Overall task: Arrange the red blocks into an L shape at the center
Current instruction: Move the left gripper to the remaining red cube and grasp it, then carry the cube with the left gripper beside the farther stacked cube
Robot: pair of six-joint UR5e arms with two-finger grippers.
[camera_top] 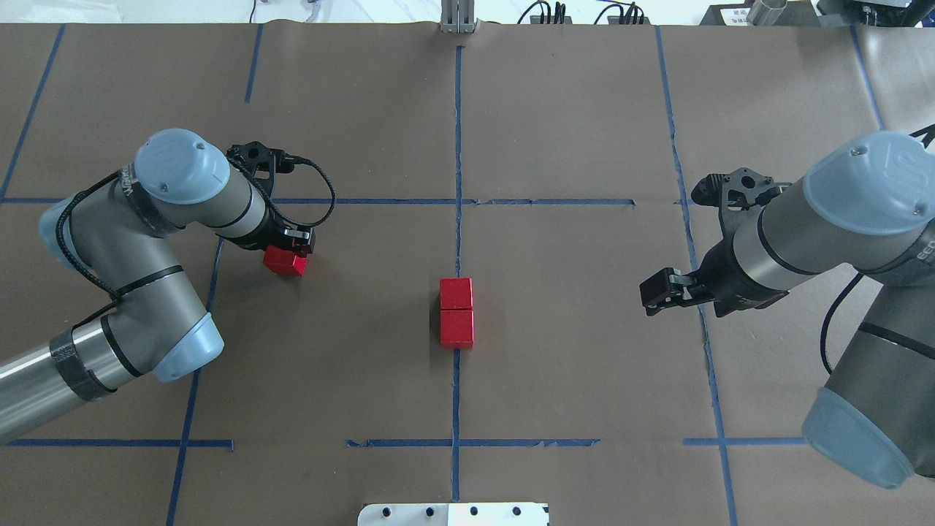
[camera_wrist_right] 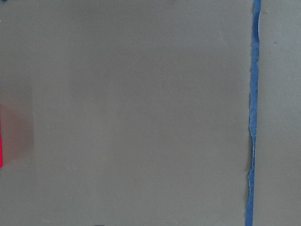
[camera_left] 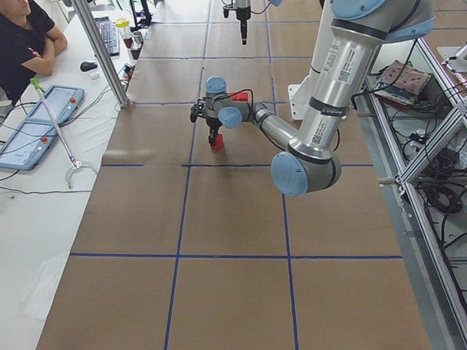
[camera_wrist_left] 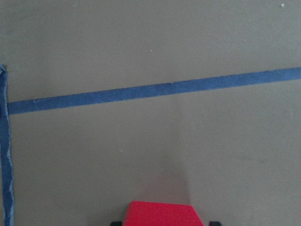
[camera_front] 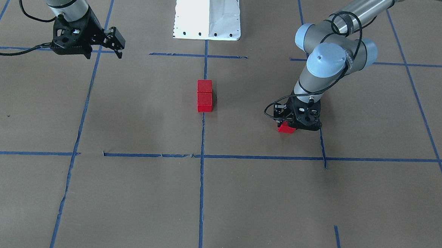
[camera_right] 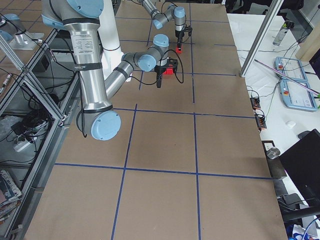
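Blocks mid-assembly: two red blocks (camera_top: 456, 310) touch end to end on the blue tape line (camera_top: 458, 146) at center (camera_top: 504, 314), the L's long leg; left gripper (camera_top: 289, 251) is closing on the third block (camera_wrist_left: 162, 214), well left, presumably its foot; right gripper (camera_top: 657, 292) waits empty, opening unclear.

The blocks (camera_top: 456, 310) were plain bright red. Table (camera_top: 584, 351) was brown paper, gridded with blue tape (camera_top: 458, 131). Left hand (camera_top: 286, 253) and right hand (camera_top: 659, 292) were black. Robot base (camera_front: 208, 13) was white.
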